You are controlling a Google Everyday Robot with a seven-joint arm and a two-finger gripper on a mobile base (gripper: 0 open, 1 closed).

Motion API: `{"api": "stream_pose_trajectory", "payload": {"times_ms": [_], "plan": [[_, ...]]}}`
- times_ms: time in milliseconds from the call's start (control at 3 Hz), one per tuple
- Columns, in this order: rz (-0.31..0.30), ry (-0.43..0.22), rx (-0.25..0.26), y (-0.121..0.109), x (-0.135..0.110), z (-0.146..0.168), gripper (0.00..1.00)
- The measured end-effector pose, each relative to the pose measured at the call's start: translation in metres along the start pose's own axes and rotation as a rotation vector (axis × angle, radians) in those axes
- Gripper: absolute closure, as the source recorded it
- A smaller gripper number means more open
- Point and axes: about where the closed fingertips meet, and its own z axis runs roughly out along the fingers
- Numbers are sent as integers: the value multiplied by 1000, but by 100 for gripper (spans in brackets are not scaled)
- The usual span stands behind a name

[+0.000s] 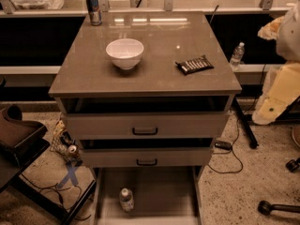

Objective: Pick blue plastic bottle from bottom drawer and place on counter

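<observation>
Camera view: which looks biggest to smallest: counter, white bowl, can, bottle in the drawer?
1. counter
2. white bowl
3. can and blue plastic bottle: nearly alike, and the can sits farther away, so no ranking.
The pincer is partly in view.

Arm [281, 92] at right edge: smooth rounded shell segments, white upper, cream-yellow gripper finger, small dark dot near end. Gripper partly in view.

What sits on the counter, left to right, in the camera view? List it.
Drink can → white bowl → dark snack packet, all on the counter. The gripper is partly in view.
</observation>
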Motion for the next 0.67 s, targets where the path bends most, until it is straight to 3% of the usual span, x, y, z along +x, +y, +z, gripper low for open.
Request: {"api": "stream_pose_trajectory", "payload": {"times_ms": [333,667], "plan": [[41,-136,-13,24,7,35,0],[74,-289,-70,66,24,106,0]]}}
